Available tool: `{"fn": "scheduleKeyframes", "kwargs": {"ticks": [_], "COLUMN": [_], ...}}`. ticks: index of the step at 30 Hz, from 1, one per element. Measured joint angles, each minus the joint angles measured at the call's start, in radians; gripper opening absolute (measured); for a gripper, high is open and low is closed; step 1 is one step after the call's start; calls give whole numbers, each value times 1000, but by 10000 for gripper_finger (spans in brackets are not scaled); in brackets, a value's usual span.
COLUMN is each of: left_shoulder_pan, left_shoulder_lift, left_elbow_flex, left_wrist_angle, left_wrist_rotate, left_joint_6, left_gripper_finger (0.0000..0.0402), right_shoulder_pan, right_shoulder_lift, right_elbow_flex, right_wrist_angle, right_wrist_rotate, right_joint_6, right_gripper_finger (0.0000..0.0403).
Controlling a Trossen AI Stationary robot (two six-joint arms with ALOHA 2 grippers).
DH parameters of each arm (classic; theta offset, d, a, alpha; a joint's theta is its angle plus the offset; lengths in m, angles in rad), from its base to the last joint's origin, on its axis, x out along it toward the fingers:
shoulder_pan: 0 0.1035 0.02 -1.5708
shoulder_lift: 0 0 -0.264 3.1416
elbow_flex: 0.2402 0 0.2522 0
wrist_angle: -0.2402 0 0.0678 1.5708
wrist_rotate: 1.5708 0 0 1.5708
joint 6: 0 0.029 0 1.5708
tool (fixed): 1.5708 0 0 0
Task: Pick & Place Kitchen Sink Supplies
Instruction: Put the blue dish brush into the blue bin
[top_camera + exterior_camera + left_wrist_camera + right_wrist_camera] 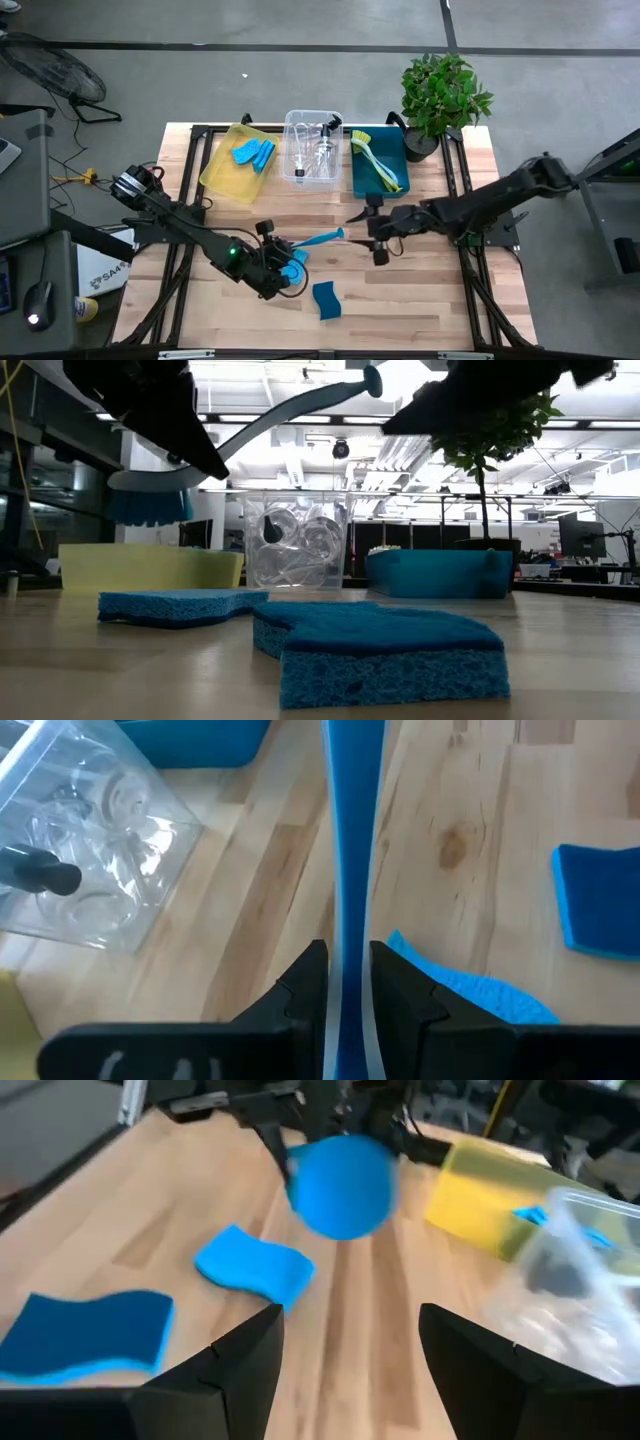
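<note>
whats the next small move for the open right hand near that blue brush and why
Probably ease the right hand forward so its open fingers straddle the tip of the blue brush handle. The left hand is shut on the handle and holds the brush off the table, handle pointing toward the right hand, which is moving just short of it. That looks like a handover toward the teal bin, where a yellow-green brush already lies.

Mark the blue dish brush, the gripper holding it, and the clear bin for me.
blue dish brush [352, 870]: left wrist view, on its handle.
left gripper [348, 982]: left wrist view, between the fingertips clamped on the handle.
clear bin [312, 150]: high view, on its floor between the bottles.
</note>
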Motion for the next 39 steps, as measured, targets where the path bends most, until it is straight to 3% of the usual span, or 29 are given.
{"fn": "scheduleKeyframes", "kwargs": {"ticks": [4, 8, 15, 20, 26, 32, 39], "left_shoulder_pan": [20, 71, 144, 166, 166, 165, 165], "left_shoulder_lift": [0, 0, 0, 0, 0, 0, 0], "left_elbow_flex": [0, 0, 0, 0, 0, 0, 0], "left_wrist_angle": [0, 14, 31, 30, 28, 30, 30], "left_wrist_rotate": [39, 101, 162, 189, 190, 189, 189], "left_joint_6": [0, 0, 0, 0, 0, 0, 0], "left_gripper_finger": [50, 50, 50, 49, 49, 49, 49], "right_shoulder_pan": [-19, -25, -23, -23, -20, -10, 26], "right_shoulder_lift": [-59, -25, 155, 318, 459, 500, 500], "right_elbow_flex": [115, 280, 544, 695, 815, 818, 818], "right_wrist_angle": [-255, -492, -779, -922, -1009, -1013, -1016], "right_wrist_rotate": [-3, -23, -41, 25, 151, 246, 362], "right_joint_6": [0, -44, -117, -197, -239, -268, -292], "right_gripper_finger": [227, 227, 227, 227, 227, 223, 165]}}
